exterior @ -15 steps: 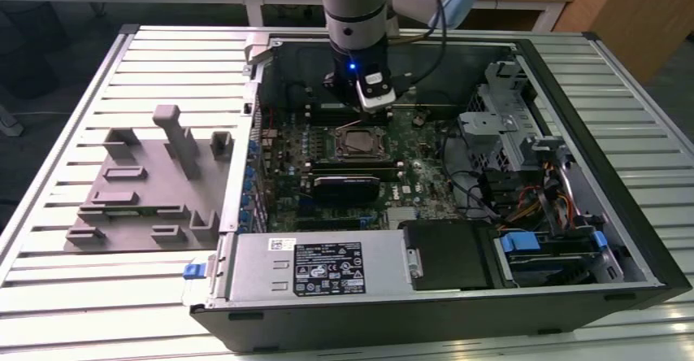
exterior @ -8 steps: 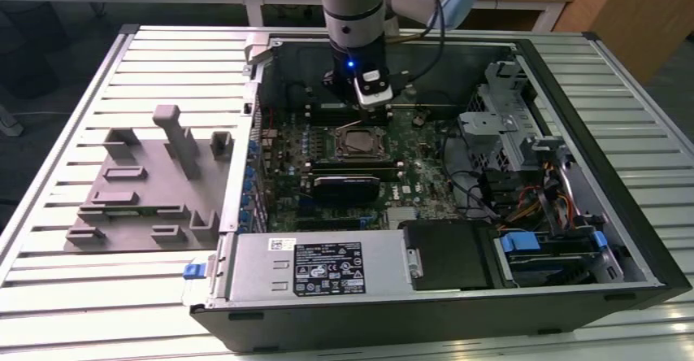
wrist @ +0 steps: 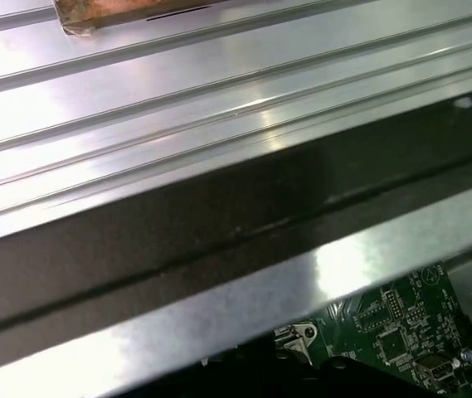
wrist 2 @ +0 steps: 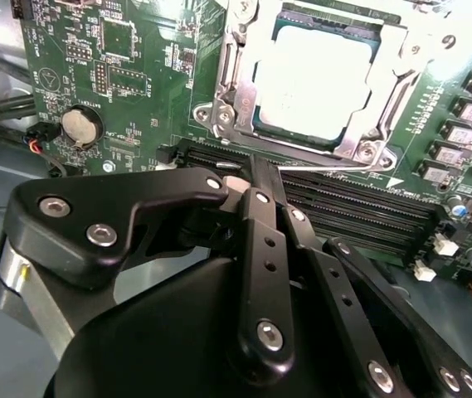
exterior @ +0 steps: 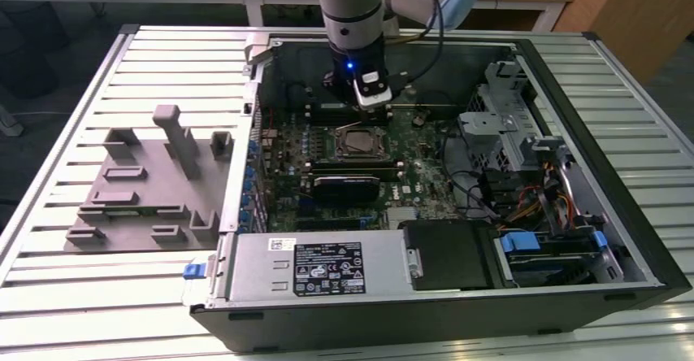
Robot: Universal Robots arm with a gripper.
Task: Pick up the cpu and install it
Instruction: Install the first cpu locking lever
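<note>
Second wrist view: cpu [wrist 2: 314, 79] sits in socket frame [wrist 2: 229, 83], upper centre; pincer [wrist 2: 256, 170] closed, empty, just beside. Judgement: confirm chip lies flat, stay clear.

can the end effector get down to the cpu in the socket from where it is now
Probably yes. The cpu lies face-up in the open socket frame, nothing over it, and the end effector hangs just beside it over the memory slots.

- We see the cpu [wrist 2: 314, 83], pale silver-grey, on the green motherboard [wrist 2: 128, 75].
- Our gripper [wrist 2: 256, 178] is glossy black.
- The fixture tray [exterior: 146, 190] is plain grey.
</note>
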